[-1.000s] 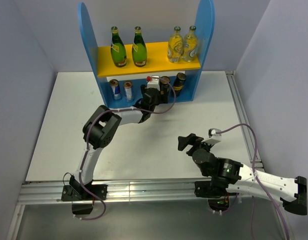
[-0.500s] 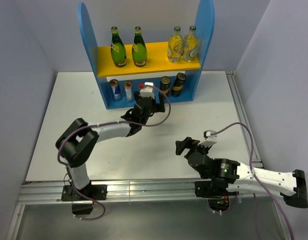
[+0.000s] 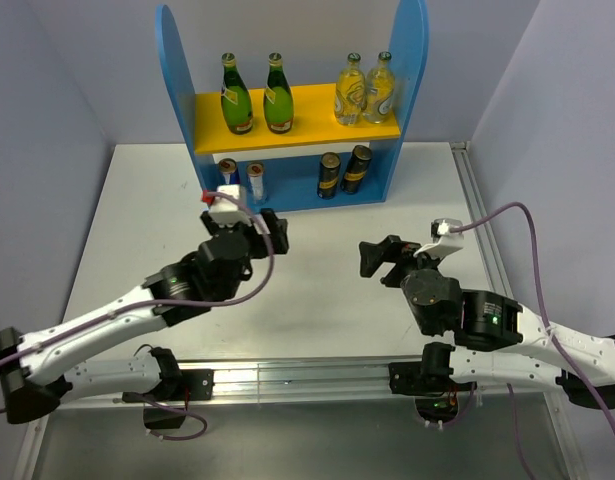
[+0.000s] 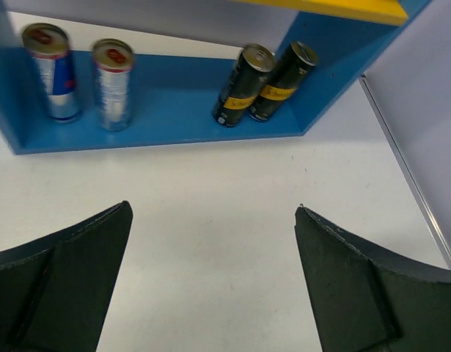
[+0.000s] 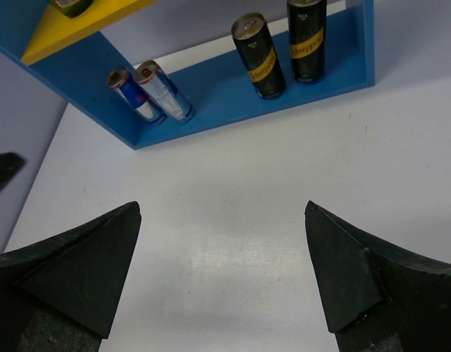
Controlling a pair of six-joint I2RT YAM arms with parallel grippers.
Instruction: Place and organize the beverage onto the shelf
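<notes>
While cylindrical black-gold cans stand on smooth blue shelf, left gripper, right gripper spread wide, empty

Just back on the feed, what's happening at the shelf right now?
Nothing is being handled. The left gripper and right gripper are both open and empty, over the table in front of the shelf. Two green bottles and two pale yellowish bottles stand on the yellow board. Two silver-blue cans and two black-gold cans stand on the blue lower tier. The stocking looks finished.
</notes>
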